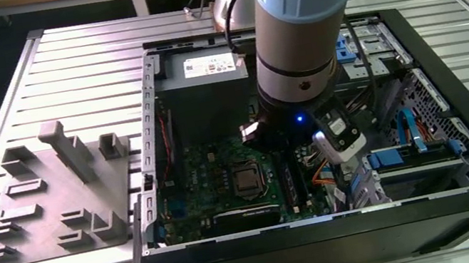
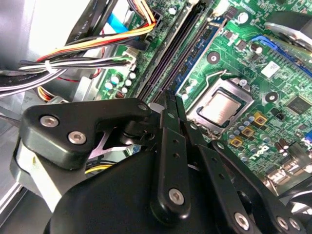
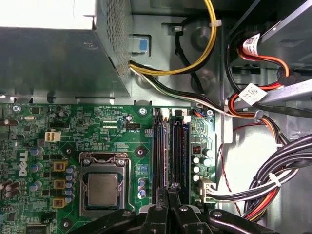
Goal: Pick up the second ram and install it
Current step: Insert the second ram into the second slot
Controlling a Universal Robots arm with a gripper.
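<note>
Two fingers (image 2: 170, 136) meet tip to tip, holding nothing you can see, over the memory slots (image 1: 293, 179) at 3 o'clock of the exterior view's CPU socket (image 1: 246, 180); you cannot tell where the second ram sits.

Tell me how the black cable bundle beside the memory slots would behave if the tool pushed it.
Probably floppy: the cable bundle hangs in loose curves. A white tie binds it, so the strands would likely shift together. It seems to end at a white plug on the motherboard, so a hard push might tug that joint.
</note>
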